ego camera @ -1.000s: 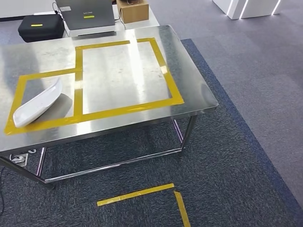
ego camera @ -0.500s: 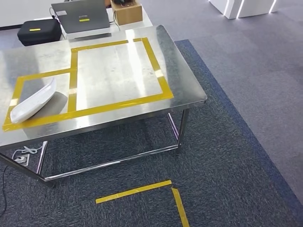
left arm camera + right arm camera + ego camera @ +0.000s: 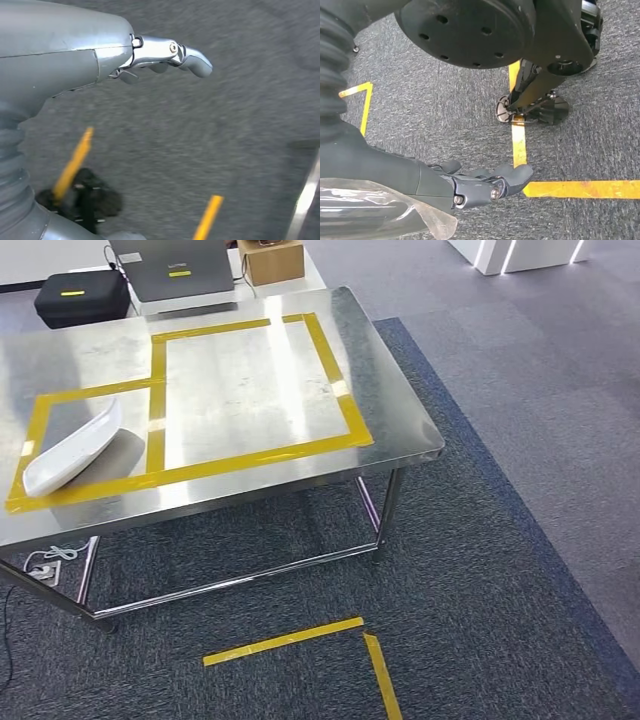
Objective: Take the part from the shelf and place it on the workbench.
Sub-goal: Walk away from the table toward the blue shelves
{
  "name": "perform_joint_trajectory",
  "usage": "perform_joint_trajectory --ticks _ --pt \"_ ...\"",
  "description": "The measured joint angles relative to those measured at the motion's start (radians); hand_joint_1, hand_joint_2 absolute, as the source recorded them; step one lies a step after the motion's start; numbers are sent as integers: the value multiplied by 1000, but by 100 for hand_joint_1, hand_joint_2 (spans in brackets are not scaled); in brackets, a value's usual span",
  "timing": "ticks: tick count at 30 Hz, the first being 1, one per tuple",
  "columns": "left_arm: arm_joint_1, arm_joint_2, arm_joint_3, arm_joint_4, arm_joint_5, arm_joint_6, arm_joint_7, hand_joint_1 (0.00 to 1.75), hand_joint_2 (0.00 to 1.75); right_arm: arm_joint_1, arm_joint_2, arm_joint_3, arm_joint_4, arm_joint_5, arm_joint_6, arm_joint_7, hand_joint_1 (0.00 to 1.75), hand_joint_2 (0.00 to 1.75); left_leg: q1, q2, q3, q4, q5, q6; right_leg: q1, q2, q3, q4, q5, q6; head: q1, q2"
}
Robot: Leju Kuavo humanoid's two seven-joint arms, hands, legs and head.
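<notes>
the white part (image 3: pixel 72 448) lay on the steel surface (image 3: pixel 249 390), inside its left taped box, so placing looked done, while the left hand (image 3: pixel 166 52) and right hand (image 3: pixel 486 185) hung released and empty over the carpet.

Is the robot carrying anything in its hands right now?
No. The left hand and right hand hang over the carpet with nothing in them. The white part already lies on the steel workbench.

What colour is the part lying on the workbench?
White; the part shows best in the head view.
</notes>
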Motion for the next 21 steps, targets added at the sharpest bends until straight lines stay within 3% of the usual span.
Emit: perform_joint_trajectory --ticks 1,3,5,21 --pt "1 0 -6 18 -4 -17 18 0 87 0 -2 0 0 0 -3 0 0 175 -1 0 0 0 0 0 -1 0 0 0 0 1 0 0" --pt "4 -1 -19 48 5 -39 45 0 0 -1 -4 0 0 0 -5 -9 0 87 -2 0 0 0 0 0 -2 0 0 0 1 2 0 0" --pt "5 -1 -33 69 42 -24 49 0 0 -2 -6 -1 0 -1 2 -30 0 0 -2 0 0 1 0 0 -2 0 0 0 2 3 0 0" --pt "9 -1 -92 115 45 -18 50 0 0 -5 -18 -26 0 -1 -2 -70 0 0 -3 0 -1 3 1 1 -3 0 0 0 3 6 0 0"
